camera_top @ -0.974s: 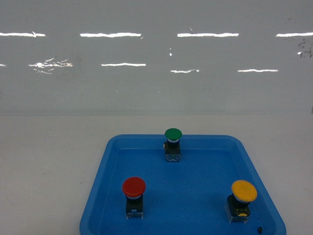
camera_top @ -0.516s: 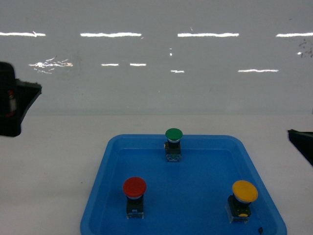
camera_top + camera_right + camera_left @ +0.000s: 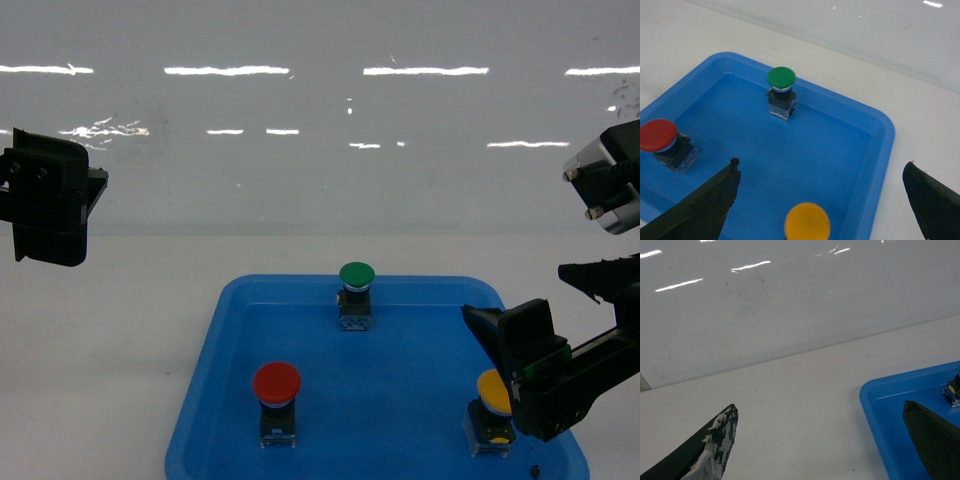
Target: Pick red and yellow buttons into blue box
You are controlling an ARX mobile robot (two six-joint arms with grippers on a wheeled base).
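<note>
The red button [image 3: 276, 382] stands at the front left of a shallow blue tray [image 3: 200, 380], and the yellow button [image 3: 492, 395] at the front right. My right gripper [image 3: 530, 295] hovers open above the yellow button, one finger partly covering its cap. In the right wrist view the yellow cap [image 3: 807, 222] lies between the spread fingers of the right gripper [image 3: 822, 165], the red button [image 3: 657, 135] at far left. My left gripper [image 3: 60, 195] hangs open over bare table left of the tray, holding nothing [image 3: 820, 410]. The blue box is out of view.
A green-capped button [image 3: 357, 275] stands at the tray's back middle, also in the right wrist view [image 3: 781, 77]. The tray's left corner [image 3: 880, 405] shows in the left wrist view. White table [image 3: 110, 330] surrounds the tray; a glossy white wall [image 3: 320, 150] rises behind.
Both arms have come into view. The left gripper moved in at the left edge. The right gripper swung in from the right and now sits over the yellow button. The buttons have not moved.
</note>
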